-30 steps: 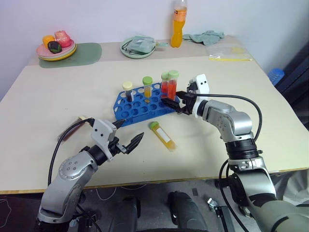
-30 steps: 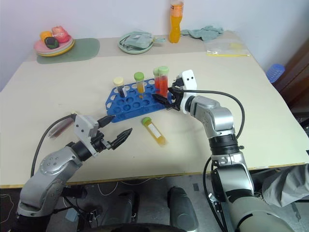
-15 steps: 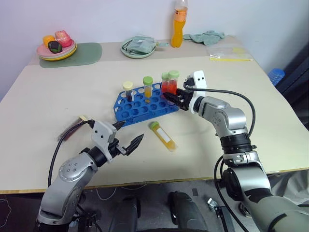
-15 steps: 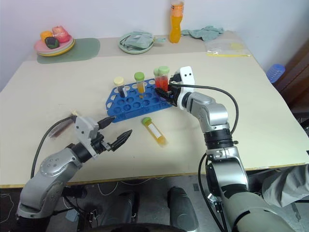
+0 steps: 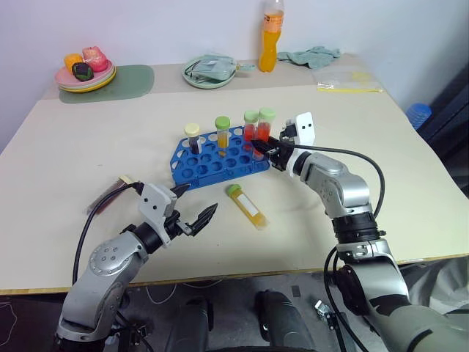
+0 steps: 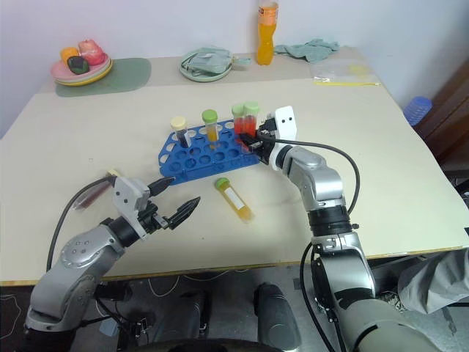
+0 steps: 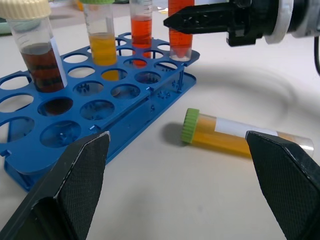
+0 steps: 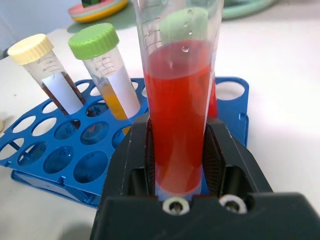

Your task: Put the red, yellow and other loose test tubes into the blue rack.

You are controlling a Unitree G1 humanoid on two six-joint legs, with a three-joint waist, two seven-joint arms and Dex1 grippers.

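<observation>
Blue rack (image 5: 220, 154) on the worktop (image 5: 88, 147) already holds four tubes, the right gripper (image 5: 272, 150) has its jaws pinching a red tube (image 8: 177, 115) standing in the corner hole, one yellow tube (image 5: 247, 205) lies loose, and the left gripper (image 5: 196, 210) waits nearby with jaws spread.

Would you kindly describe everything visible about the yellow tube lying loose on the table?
The yellow tube is a clear plastic tube with a ribbed green screw cap, a white label strip and yellow liquid inside. It lies on its side on the beige table, just in front of the blue rack and apart from it, cap end nearer the rack. Neither pincer touches it.
</observation>
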